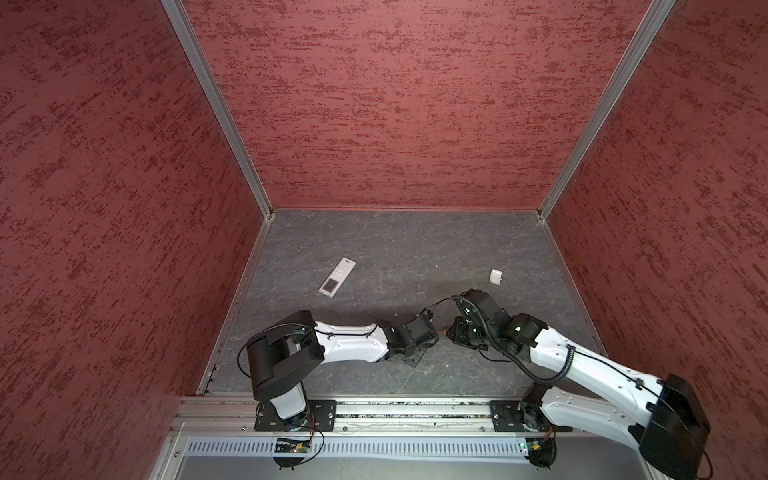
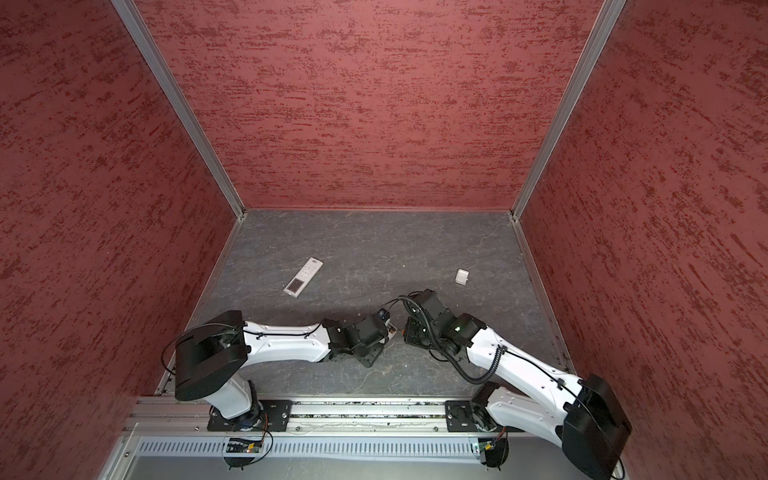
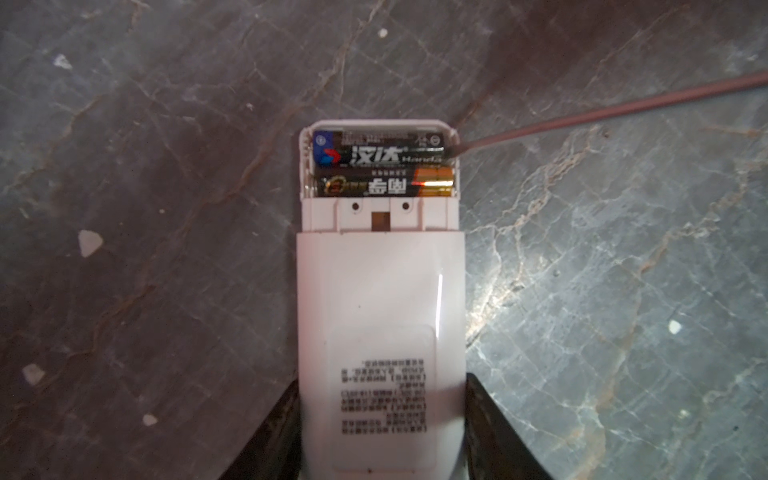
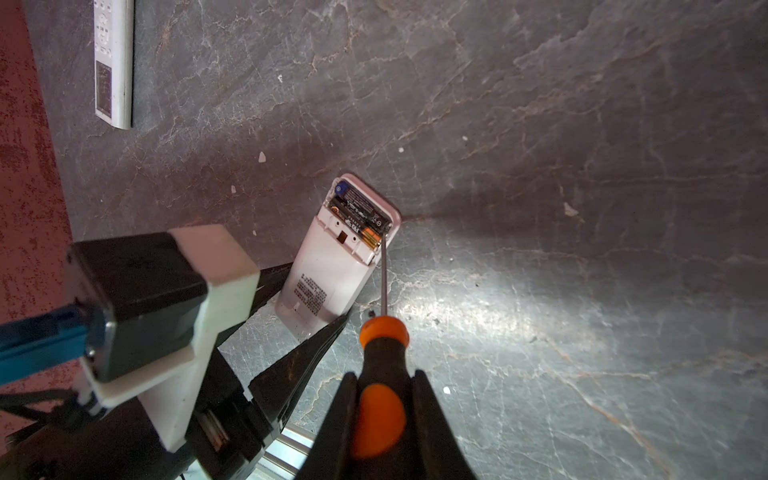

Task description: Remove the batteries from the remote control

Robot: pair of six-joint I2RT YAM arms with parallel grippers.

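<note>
Firmly, left hand (image 3: 383,378) clamps remote (image 3: 380,291); right hand (image 4: 384,374) pinches screwdriver (image 4: 381,345).

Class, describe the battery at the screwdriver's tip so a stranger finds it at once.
Over the grey marbled tabletop, the left pincer holds a white plastic remote back-up, battery bay open. Inside, a black cylindrical battery lies at the remote's very end, beside a second dark battery. The first has a blue end; the second's end is coppery-gold.
</note>
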